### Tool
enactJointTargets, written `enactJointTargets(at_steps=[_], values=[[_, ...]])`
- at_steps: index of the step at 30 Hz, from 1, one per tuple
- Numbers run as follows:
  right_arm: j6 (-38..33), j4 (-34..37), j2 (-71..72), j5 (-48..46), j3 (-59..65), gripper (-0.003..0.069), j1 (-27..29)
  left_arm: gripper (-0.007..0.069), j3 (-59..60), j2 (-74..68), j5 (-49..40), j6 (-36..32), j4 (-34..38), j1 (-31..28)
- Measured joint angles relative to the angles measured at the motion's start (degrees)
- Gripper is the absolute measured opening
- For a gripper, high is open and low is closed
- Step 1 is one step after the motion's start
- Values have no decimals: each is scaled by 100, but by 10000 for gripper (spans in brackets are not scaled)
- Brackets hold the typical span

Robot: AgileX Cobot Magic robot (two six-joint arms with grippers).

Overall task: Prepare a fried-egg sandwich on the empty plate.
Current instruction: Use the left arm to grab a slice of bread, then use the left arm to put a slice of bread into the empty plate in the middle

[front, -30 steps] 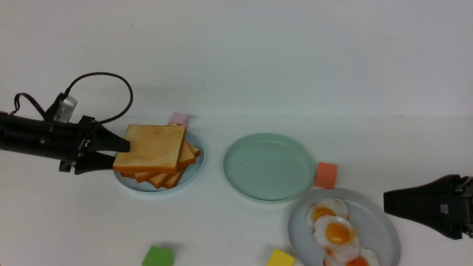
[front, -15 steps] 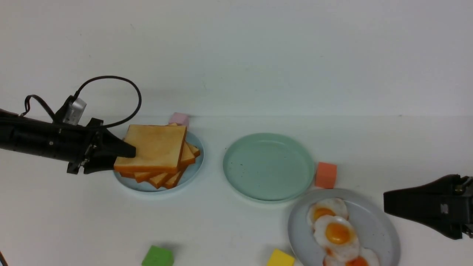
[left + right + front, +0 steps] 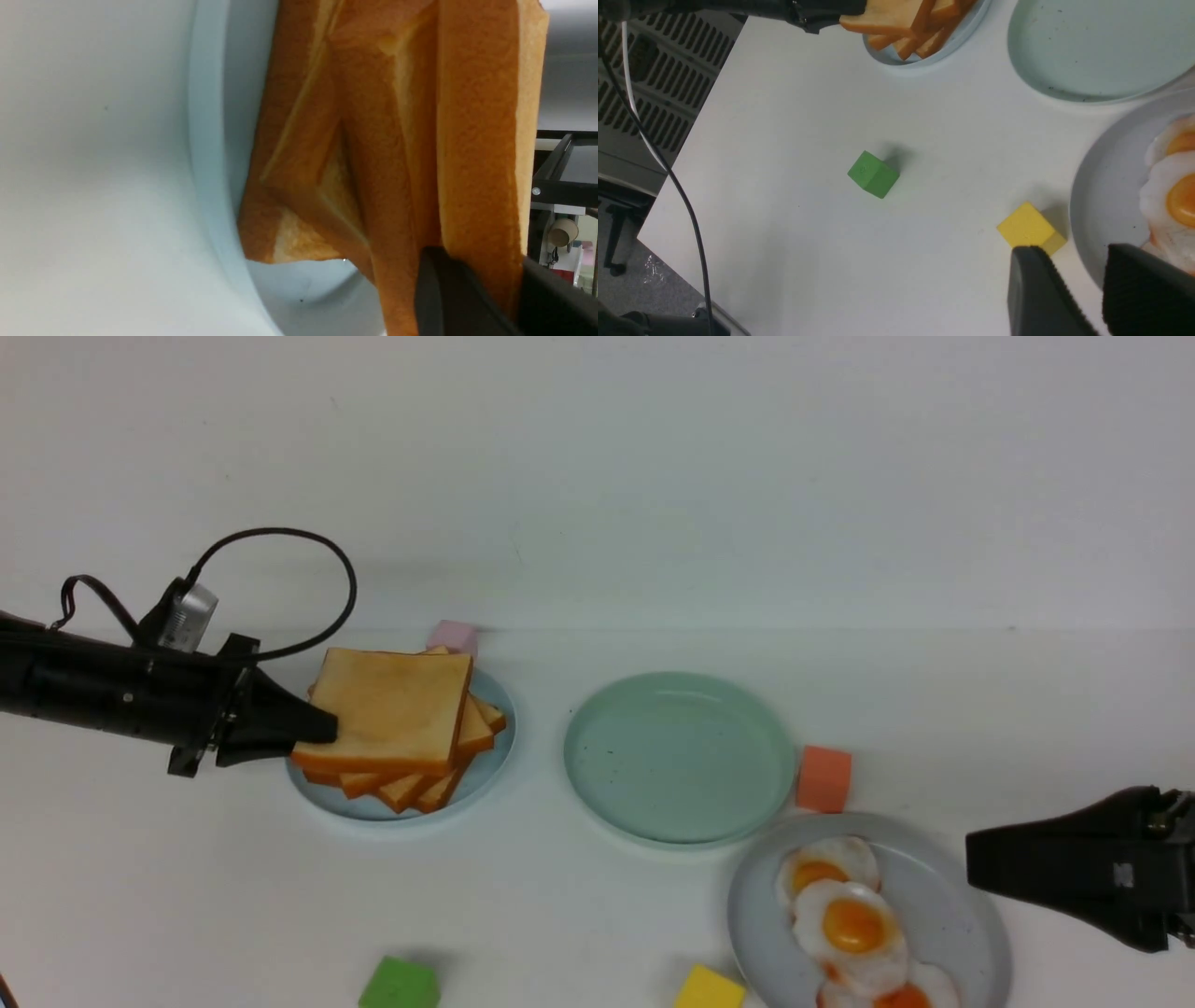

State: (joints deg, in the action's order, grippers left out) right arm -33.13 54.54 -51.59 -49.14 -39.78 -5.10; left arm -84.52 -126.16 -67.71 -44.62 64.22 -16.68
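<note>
left gripper (image 3: pixel 316 728) clamped on left edge of top toast slice (image 3: pixel 397 707), empty mint-green plate (image 3: pixel 680 758) lies to its right, nearer this arm than the other

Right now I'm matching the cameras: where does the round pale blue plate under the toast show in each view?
Front view: round pale blue plate, left of centre.
Left wrist view: its rim, between white table and toast.
Right wrist view: beyond the green cube, cropped.
Shared landmark: the golden-brown toast stack on it.
</note>
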Motion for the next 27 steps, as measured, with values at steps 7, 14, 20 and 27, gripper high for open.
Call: enactJointTargets(at_steps=[7,14,20,27], values=[[0,0,0,0,0,241,0,90,0,416,12,115,-68,0],[0,-27,0,0,0,241,0,90,0,884,37,567,-108,154],[196,-491,-47,88,-26,243,0,90,0,1122,36,648,293,1426],[1650,-2228,-507,-399,-756,271,0,90,0,821,519,648,934,2818]])
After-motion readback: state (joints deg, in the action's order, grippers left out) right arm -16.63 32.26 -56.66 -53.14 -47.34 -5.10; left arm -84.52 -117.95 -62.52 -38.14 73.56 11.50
